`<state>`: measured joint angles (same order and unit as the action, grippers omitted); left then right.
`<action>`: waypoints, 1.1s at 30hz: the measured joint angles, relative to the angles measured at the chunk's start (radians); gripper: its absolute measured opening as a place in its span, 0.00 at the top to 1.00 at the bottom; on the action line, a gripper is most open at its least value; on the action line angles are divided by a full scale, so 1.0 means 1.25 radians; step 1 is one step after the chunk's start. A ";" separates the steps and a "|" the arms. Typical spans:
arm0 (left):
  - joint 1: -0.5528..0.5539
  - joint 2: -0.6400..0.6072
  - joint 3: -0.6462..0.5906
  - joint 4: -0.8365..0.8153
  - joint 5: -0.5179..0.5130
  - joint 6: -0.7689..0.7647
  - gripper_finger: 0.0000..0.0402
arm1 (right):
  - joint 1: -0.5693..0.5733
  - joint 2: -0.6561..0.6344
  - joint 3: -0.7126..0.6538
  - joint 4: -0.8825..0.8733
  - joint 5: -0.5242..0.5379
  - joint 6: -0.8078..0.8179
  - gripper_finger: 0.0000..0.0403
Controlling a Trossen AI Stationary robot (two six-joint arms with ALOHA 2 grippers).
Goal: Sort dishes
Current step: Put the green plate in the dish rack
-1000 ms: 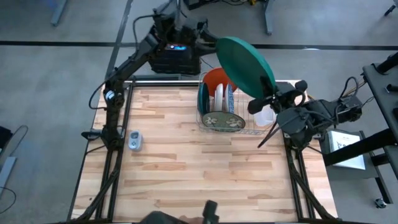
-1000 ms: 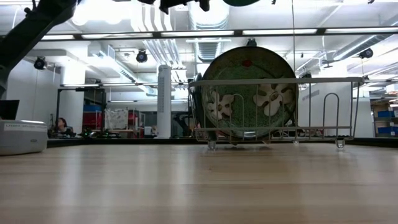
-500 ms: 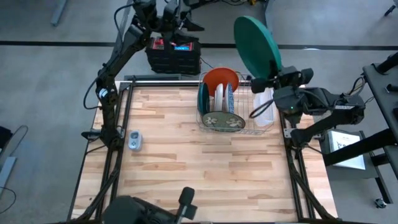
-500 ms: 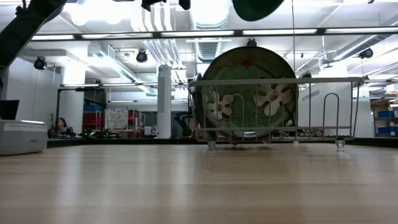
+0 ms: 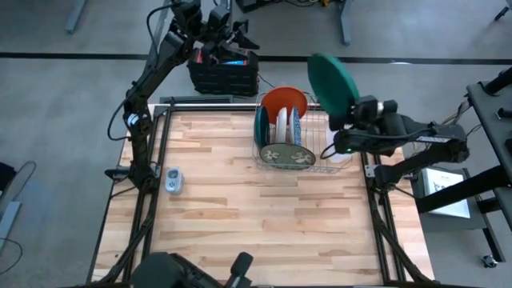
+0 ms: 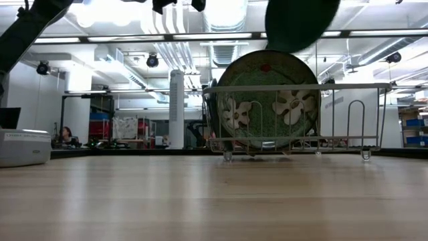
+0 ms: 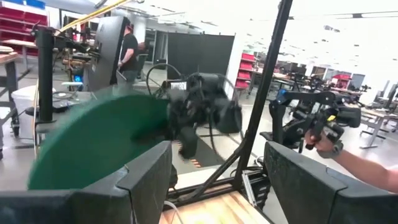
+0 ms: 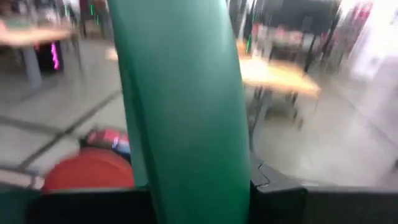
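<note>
Sorting in progress: one dish in the air, five in the rack.

The right tool [image 5: 346, 122] is clamped on the rim of the round dark green plate [image 5: 331, 81], held on edge above the far right corner of the silver wire rack [image 5: 324, 152]. The orange bowl [image 5: 284, 102], white plate [image 5: 282, 126], a blue-edged dish, a dark teal dish and the olive floral plate [image 5: 286, 155] stand racked; none lies on the wooden bench [image 5: 256, 216]. The left tool [image 5: 218, 18] hangs beyond the bench, fingers apart, empty. The destination is not evident; rear dishes overlap.
</note>
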<state>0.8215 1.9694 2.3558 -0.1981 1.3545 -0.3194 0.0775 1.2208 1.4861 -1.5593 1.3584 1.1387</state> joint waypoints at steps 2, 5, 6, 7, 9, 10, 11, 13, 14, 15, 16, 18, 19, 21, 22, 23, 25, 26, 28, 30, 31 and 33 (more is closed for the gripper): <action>0.000 0.000 0.000 -0.001 0.000 0.000 0.38 | -0.024 -0.017 -0.046 0.004 -0.072 0.000 0.92; 0.000 0.000 0.000 0.000 0.000 -0.001 0.38 | -0.049 -0.047 -0.092 -0.005 -0.102 0.069 0.92; 0.000 0.000 0.000 0.000 0.000 0.000 0.38 | -0.054 -0.055 -0.106 -0.011 -0.110 0.070 0.92; 0.000 0.000 0.000 0.000 0.000 0.001 0.38 | -0.055 -0.056 -0.117 -0.013 -0.111 0.079 0.92; 0.000 0.000 0.000 0.000 0.000 0.003 0.38 | -0.054 -0.059 -0.140 -0.009 -0.113 0.110 0.92; 0.000 0.000 0.000 0.000 0.000 0.007 0.38 | -0.055 -0.059 -0.150 -0.008 -0.130 0.122 0.92; 0.000 0.000 0.000 0.000 0.000 0.011 0.38 | -0.055 -0.058 -0.158 -0.008 -0.144 0.135 0.92; 0.000 0.000 -0.001 0.000 -0.001 0.017 0.38 | -0.057 -0.055 -0.172 -0.009 -0.154 0.162 0.92; 0.000 0.000 -0.001 0.000 -0.002 0.018 0.38 | -0.057 -0.052 -0.179 -0.011 -0.161 0.174 0.92; 0.000 0.000 -0.002 0.000 -0.002 0.020 0.38 | -0.057 -0.049 -0.186 -0.009 -0.169 0.185 0.92; 0.000 0.000 -0.002 0.000 -0.002 0.023 0.38 | -0.056 -0.045 -0.192 -0.009 -0.182 0.197 0.92; 0.000 0.000 -0.002 0.001 -0.002 0.024 0.38 | -0.056 -0.038 -0.202 -0.009 -0.194 0.223 0.92; 0.000 0.000 -0.002 0.001 -0.002 0.024 0.38 | -0.056 -0.036 -0.206 -0.009 -0.194 0.234 0.92; 0.000 0.000 -0.002 0.000 -0.002 0.024 0.38 | -0.057 -0.027 -0.213 -0.010 -0.198 0.244 0.92; 0.000 0.001 -0.002 0.000 -0.002 0.024 0.38 | -0.057 -0.022 -0.214 -0.009 -0.205 0.245 0.92; 0.000 0.002 -0.002 0.000 -0.002 0.024 0.38 | -0.060 -0.019 -0.217 -0.008 -0.212 0.245 0.92; 0.001 0.004 -0.002 0.001 -0.002 0.024 0.38 | -0.065 -0.011 -0.223 -0.009 -0.229 0.248 0.92; 0.001 0.005 -0.002 0.000 -0.002 0.024 0.38 | -0.068 -0.008 -0.226 -0.010 -0.235 0.249 0.92; 0.001 0.007 -0.002 0.000 -0.002 0.024 0.38 | -0.071 -0.002 -0.233 -0.009 -0.244 0.249 0.92; 0.001 0.007 -0.002 0.000 -0.002 0.026 0.38 | -0.070 0.005 -0.240 -0.007 -0.252 0.256 0.92; 0.001 0.007 -0.002 0.000 -0.003 0.028 0.38 | -0.069 0.007 -0.244 -0.005 -0.258 0.260 0.92; 0.001 0.007 -0.002 0.000 -0.002 0.030 0.38 | -0.070 0.014 -0.250 -0.006 -0.267 0.271 0.92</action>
<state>0.8227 1.9781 2.3539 -0.1978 1.3515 -0.2821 -0.0097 1.2379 1.1733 -1.5664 1.0247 1.4773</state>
